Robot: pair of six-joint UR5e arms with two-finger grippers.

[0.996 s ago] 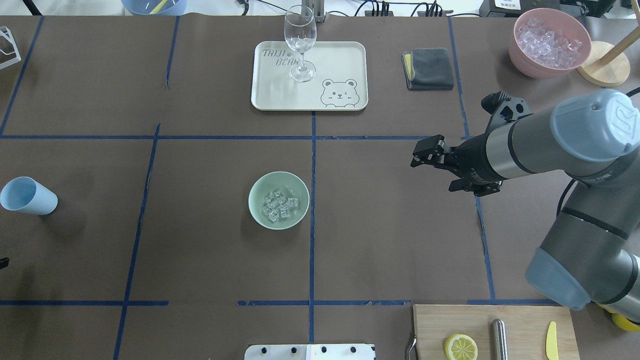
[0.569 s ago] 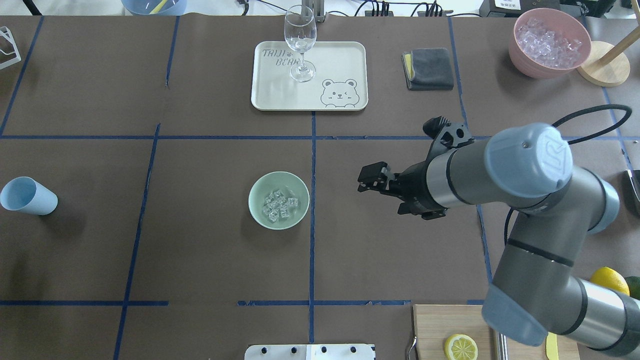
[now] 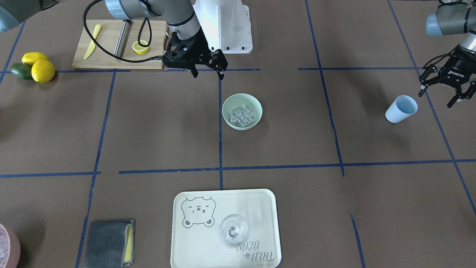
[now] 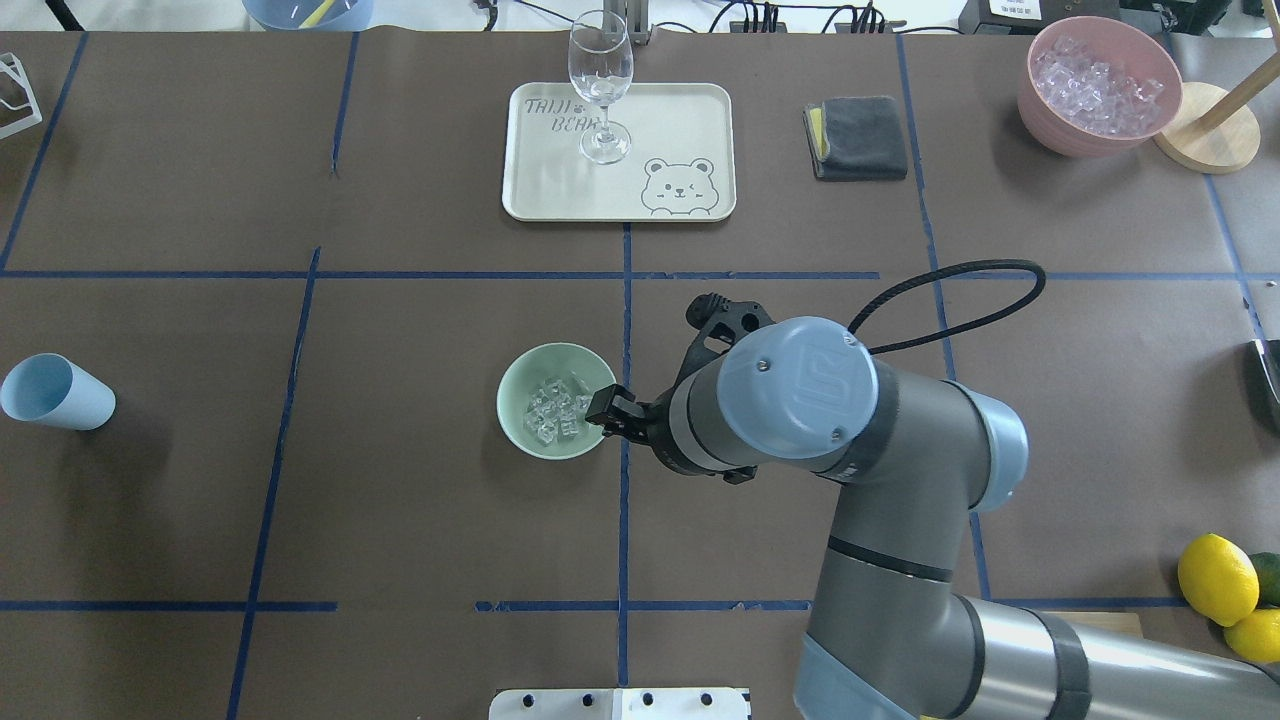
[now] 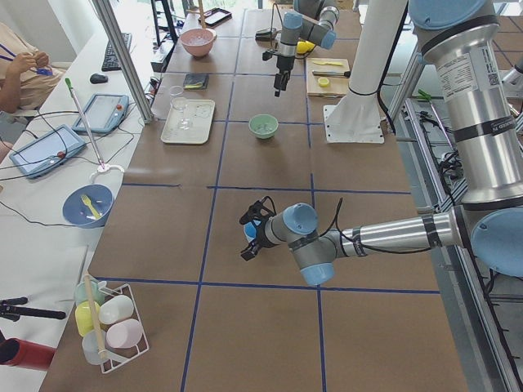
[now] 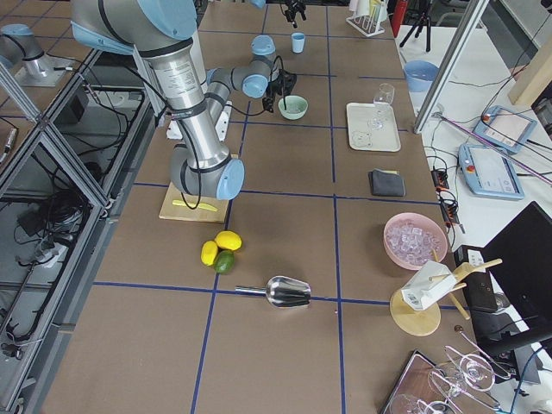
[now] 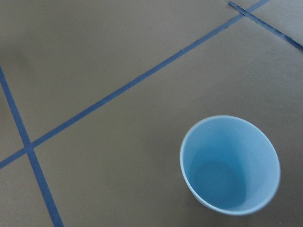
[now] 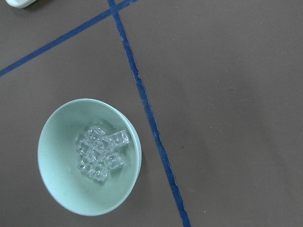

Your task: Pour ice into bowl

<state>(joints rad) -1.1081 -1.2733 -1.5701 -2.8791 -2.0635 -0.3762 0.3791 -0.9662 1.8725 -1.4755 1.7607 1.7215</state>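
1. Left gripper (image 3: 440, 95): visible in the front-facing view, cut off in the overhead view. Jaws are spread and hold nothing. A blue cup (image 4: 55, 392) stands just beside the fingertips and is not touched. The left wrist view shows the inside of the cup, which is bare. No fingers appear in that view.

2. Bowl (image 4: 515, 425): contains the ice (image 4: 558, 408), heaped at its centre. It sits just ahead of the right gripper (image 3: 208, 75).

3. Right gripper: in the overhead view the arm's wrist hides most of the gripper, and one fingertip overlaps the bowl's rim. The front-facing view shows both jaws spread, holding nothing, and not touching the bowl. The right wrist view looks straight down into the bowl and shows no fingers.

4. Surface: a table (image 4: 400, 520) covered in brown paper and gridded with blue tape (image 4: 624, 520). Beyond the right gripper stand a cream tray (image 4: 690, 110) carrying a wine glass (image 4: 601, 70), then a grey cloth (image 4: 860, 138), then a pink bowl (image 4: 1040, 115) of ice.

5. Room: the exterior right view shows a metal scoop (image 6: 289, 291). Only the exterior left view shows a side bench with a tablet (image 5: 106, 110) and a seated person (image 5: 16, 69).
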